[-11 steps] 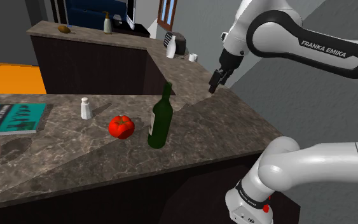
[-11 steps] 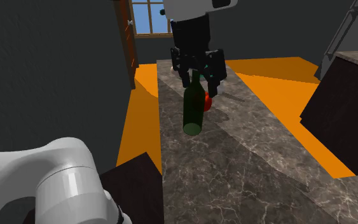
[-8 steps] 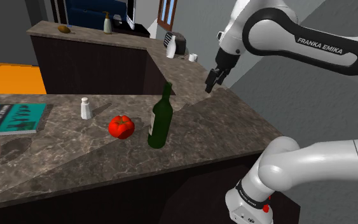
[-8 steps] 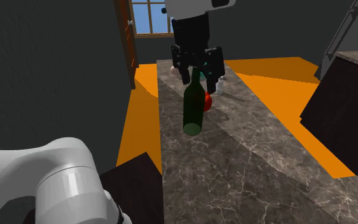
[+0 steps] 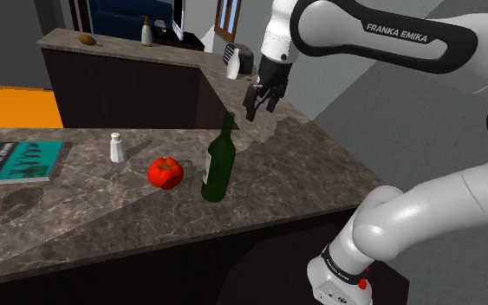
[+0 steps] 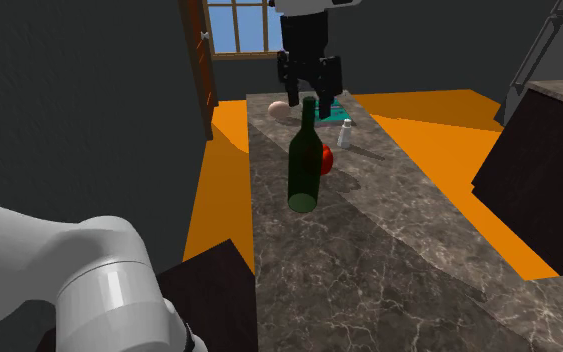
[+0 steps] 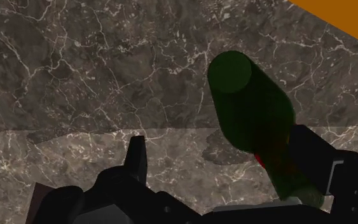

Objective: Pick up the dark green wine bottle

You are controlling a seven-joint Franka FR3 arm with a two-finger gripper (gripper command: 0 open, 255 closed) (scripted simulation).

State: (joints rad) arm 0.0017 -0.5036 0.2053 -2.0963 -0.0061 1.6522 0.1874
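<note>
Currently the dark green wine bottle is standing upright on the dark marbled tabletop, near its front edge in the shoulder view. A red tomato is sitting just beside it toward the shoulder view's left. A small white shaker is standing farther that way, and a teal book is lying beyond it at the picture's edge.

The end effector is hanging in the air over the tabletop, higher than the bottle's mouth and toward the shoulder view's upper right of it, clear of the bottle. Its fingers are pointing down.

In the second exterior view the end effector is showing right behind the top of the bottle, with its two fingers flanking the neck's tip in the picture. The tomato is peeking out behind the bottle's body, and the shaker is standing farther back.

In the wrist view the fingers are standing well apart, so the end effector is released and gripping nothing. The bottle is appearing between them, much nearer one finger than the other and overlapping that one in the picture. Whether it is touching that finger I cannot tell. Orange floor is showing past the tabletop's edge.
</note>
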